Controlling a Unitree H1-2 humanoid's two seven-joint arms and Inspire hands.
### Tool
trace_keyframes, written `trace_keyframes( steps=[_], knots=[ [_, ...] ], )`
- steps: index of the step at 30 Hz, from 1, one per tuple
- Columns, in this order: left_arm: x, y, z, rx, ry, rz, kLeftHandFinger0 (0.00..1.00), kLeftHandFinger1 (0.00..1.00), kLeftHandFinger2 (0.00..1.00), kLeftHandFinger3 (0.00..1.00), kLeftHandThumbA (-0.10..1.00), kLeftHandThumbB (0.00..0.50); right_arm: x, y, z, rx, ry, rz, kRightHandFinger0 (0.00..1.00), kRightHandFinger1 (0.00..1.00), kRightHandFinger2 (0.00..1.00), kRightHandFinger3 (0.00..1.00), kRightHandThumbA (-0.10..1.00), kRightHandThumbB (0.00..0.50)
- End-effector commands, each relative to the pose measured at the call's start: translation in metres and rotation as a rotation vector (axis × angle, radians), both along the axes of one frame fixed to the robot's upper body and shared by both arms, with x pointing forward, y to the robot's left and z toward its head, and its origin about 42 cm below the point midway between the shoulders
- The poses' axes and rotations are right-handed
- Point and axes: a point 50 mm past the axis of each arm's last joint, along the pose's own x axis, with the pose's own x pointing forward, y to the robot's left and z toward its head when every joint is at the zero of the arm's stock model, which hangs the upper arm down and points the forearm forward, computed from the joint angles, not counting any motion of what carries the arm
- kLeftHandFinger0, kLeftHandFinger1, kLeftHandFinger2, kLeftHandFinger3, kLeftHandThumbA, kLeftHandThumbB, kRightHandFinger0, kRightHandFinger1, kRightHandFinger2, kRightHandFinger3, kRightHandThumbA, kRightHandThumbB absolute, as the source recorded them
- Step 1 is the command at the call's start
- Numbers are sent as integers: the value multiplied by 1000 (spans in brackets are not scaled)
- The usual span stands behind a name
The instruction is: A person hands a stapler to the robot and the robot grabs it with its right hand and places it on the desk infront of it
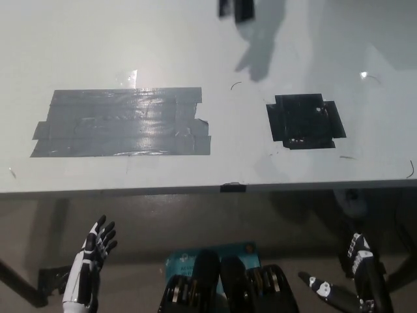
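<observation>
- Handover not yet begun, by my reading: both arms are hanging low, below the near edge of the worktop point(208, 65), and neither is holding anything.
- Left robot hand point(96, 244), the white one, is resting at the lower left with its fingers spread wide and empty.
- Right robot hand point(355, 261), the black one, is sitting at the lower right, also below the worktop's edge; its fingers are looking spread and nothing is showing in its grasp, though the dark floor behind is making it hard to read.
- Small black tab point(232, 188) is sitting on the worktop's near edge, about midway.
- Grey tape patch point(124, 122) is covering the left part of the worktop, and a black tape square point(305, 122) is lying well apart from it on the right.
- Stapler point(236, 8), if that is what the dark object at the very top edge is, is only partly showing: black, blocky, cut off by the frame, too little visible to tell its shape or how it is turned. A shadow is falling on the worktop just below it; whoever is holding it is out of view.
- Next move, I judge, is calling for the right arm to rise above the worktop and reach far forward toward that object, fingers kept wide until they are around it, before closing.
</observation>
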Motion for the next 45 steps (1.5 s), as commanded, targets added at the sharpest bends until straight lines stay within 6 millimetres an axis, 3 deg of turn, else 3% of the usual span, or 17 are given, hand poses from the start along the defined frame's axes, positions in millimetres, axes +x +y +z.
trace_keyframes(
  steps=[1,3,4,6,10,11,12,14,15,24,30,35,43,45],
  knots=[
    [2,4,10,-3,-62,-10,1000,1000,1000,1000,1000,500,20,10,58,7,-183,-17,1000,1000,1000,1000,1000,301],
    [0,3,7,4,-57,-22,1000,1000,1000,1000,1000,500,37,15,88,-5,-250,-35,1000,1000,1000,1000,1000,265],
    [-1,3,7,5,-56,-24,1000,1000,1000,1000,1000,500,39,16,91,-2,-252,-37,1000,1000,1000,1000,1000,264],
    [-2,2,6,5,-44,-30,1000,1000,1000,1000,1000,498,64,21,114,-20,-273,-41,1000,1000,1000,1000,1000,262],
    [-2,-2,7,9,-49,-35,1000,1000,1000,1000,1000,500,101,27,137,-90,-297,-29,1000,1000,1000,1000,1000,249],
    [-2,-2,7,9,-50,-36,1000,1000,1000,1000,1000,500,104,27,139,-95,-296,-30,1000,1000,1000,1000,1000,250],
    [-2,-2,7,8,-54,-36,1000,1000,1000,1000,1000,500,121,30,145,-111,-284,-28,1000,1000,1000,1000,998,234],
    [-2,-1,7,9,-54,-39,1000,1000,1000,1000,1000,500,132,32,147,-120,-264,-31,1000,1000,1000,1000,996,232],
    [-1,0,7,8,-53,-36,1000,1000,1000,1000,1000,500,148,34,148,-118,-246,-24,1000,1000,1000,1000,1000,229],
    [-1,0,5,13,-45,-43,1000,1000,1000,1000,1000,500,210,51,152,-99,-159,-12,1000,1000,1000,1000,1000,294],
    [1,-1,4,12,-41,-44,1000,1000,1000,1000,1000,499,244,63,164,-131,-102,-4,1000,1000,1000,1000,1000,345],
    [2,-3,6,23,-39,-45,1000,1000,1000,1000,1000,500,262,73,182,-150,-106,8,1000,1000,1000,1000,1000,337],
    [6,-3,10,47,-49,-43,1000,1000,1000,1000,1000,500,273,82,210,-228,-162,8,1000,1000,1000,1000,1000,380],
    [6,-2,9,46,-51,-46,1000,1000,1000,1000,1000,500,274,83,214,-250,-158,7,1000,1000,1000,1000,1000,369]
  ],
)
